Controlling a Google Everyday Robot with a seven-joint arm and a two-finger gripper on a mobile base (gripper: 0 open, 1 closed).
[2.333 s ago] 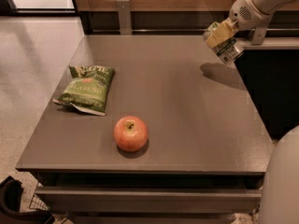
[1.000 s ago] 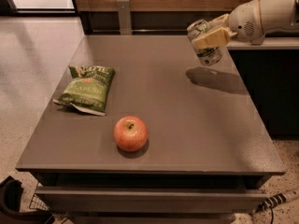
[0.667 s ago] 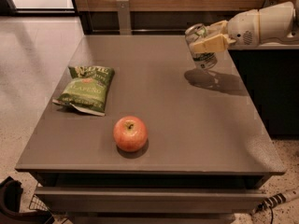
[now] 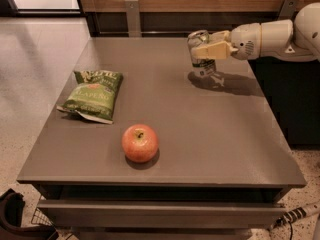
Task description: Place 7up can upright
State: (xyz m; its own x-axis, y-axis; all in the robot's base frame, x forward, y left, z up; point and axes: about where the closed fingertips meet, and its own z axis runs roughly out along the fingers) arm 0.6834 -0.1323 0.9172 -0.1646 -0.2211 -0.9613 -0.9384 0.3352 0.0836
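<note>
The 7up can (image 4: 201, 54), silver with a green and white label, stands nearly upright at the far right part of the grey table (image 4: 200, 129), its base at or just above the surface. My gripper (image 4: 205, 49) reaches in from the right on a white arm. Its cream fingers (image 4: 212, 49) are shut around the can's upper half.
A green chip bag (image 4: 92, 95) lies flat at the left side of the table. A red apple (image 4: 140, 143) sits near the front middle. A wooden wall with metal brackets runs behind the table. A dark cabinet stands to the right under the arm.
My gripper has carried the can leftward and down from the table's far right corner, turning it from tilted to nearly upright close to the surface.
</note>
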